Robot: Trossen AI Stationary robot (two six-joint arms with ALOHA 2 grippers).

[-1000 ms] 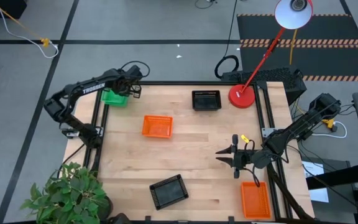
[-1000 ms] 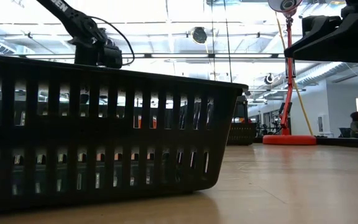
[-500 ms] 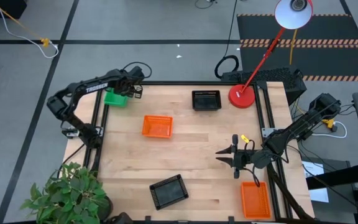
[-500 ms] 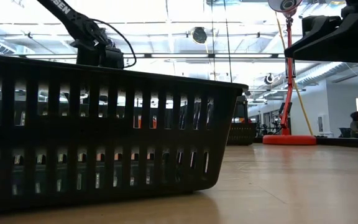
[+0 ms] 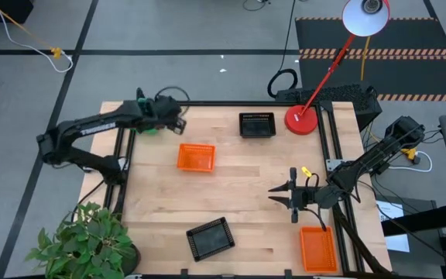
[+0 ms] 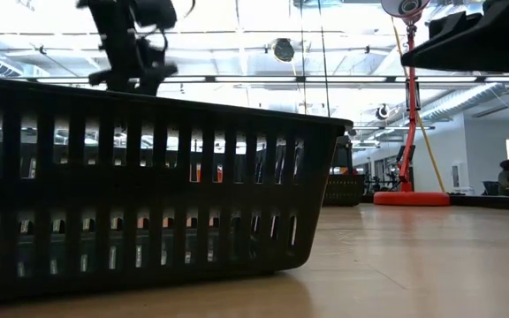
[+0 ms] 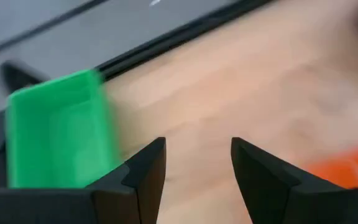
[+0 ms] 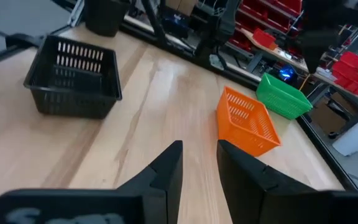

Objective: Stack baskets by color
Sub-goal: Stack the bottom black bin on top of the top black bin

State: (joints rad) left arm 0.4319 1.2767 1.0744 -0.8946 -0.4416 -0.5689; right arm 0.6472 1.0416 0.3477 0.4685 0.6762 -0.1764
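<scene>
My left gripper (image 5: 175, 120) (image 7: 197, 174) hangs open over the table's far left, just right of a green basket (image 5: 149, 129) (image 7: 55, 130) that rests on the table by its bottom; nothing lies between the fingers. An orange basket (image 5: 196, 157) sits nearer the middle. One black basket (image 5: 257, 124) stands at the far edge and another (image 5: 210, 238) (image 6: 148, 177) at the near edge. A second orange basket (image 5: 318, 248) lies at the near right. My right gripper (image 5: 276, 194) (image 8: 197, 162) waits open right of centre, pointing toward the left.
A red round lamp base (image 5: 301, 120) stands at the far right beside the far black basket, its stalk slanting up to the white shade (image 5: 365, 15). A potted plant (image 5: 84, 244) sits off the near left corner. Bare wood lies in the table's middle.
My left gripper has risen and swung from over the green basket toward the table's right, and its arm has swept around with it. The green basket stays on the table at the far left corner. My right arm has kept still.
</scene>
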